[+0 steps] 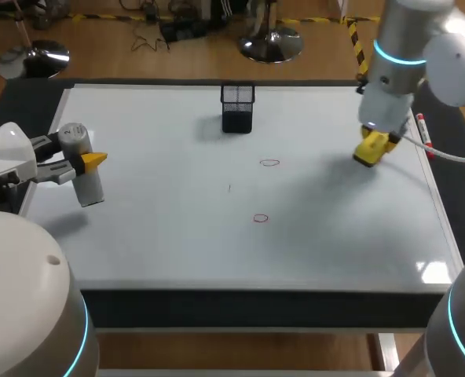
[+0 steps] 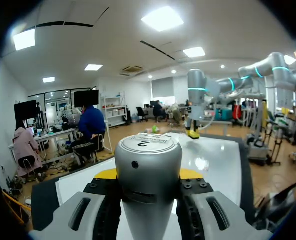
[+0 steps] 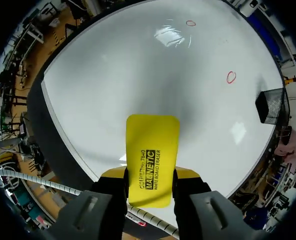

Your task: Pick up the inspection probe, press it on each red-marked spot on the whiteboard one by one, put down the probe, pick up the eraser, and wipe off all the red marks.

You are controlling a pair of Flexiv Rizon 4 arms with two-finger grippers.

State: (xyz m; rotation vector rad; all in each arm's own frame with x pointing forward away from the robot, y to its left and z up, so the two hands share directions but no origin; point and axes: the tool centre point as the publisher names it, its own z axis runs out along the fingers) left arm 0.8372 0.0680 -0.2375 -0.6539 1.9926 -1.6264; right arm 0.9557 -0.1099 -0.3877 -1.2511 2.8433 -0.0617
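Observation:
A silver cylindrical probe (image 1: pixel 84 170) is held near the whiteboard's (image 1: pixel 177 236) left edge, with my left gripper (image 1: pixel 82 161) shut on it. In the left wrist view the probe (image 2: pixel 148 167) fills the space between the fingers of that gripper (image 2: pixel 148 176). My right gripper (image 1: pixel 374 146) is shut on a yellow eraser (image 1: pixel 372 149) just above the board's far right part. The right wrist view shows the eraser (image 3: pixel 152 155) clamped in the gripper (image 3: pixel 150 177). Two red marks (image 1: pixel 269 162) (image 1: pixel 261 217) lie mid-board, apart from both grippers; they also show as marks (image 3: pixel 231 77) (image 3: pixel 190 23) ahead of the eraser.
A black mesh holder (image 1: pixel 237 107) stands at the far middle of the board; the same holder (image 3: pixel 272 105) shows beyond the nearer red mark. A red marker (image 1: pixel 424 130) lies along the right edge, to the right of my right gripper.

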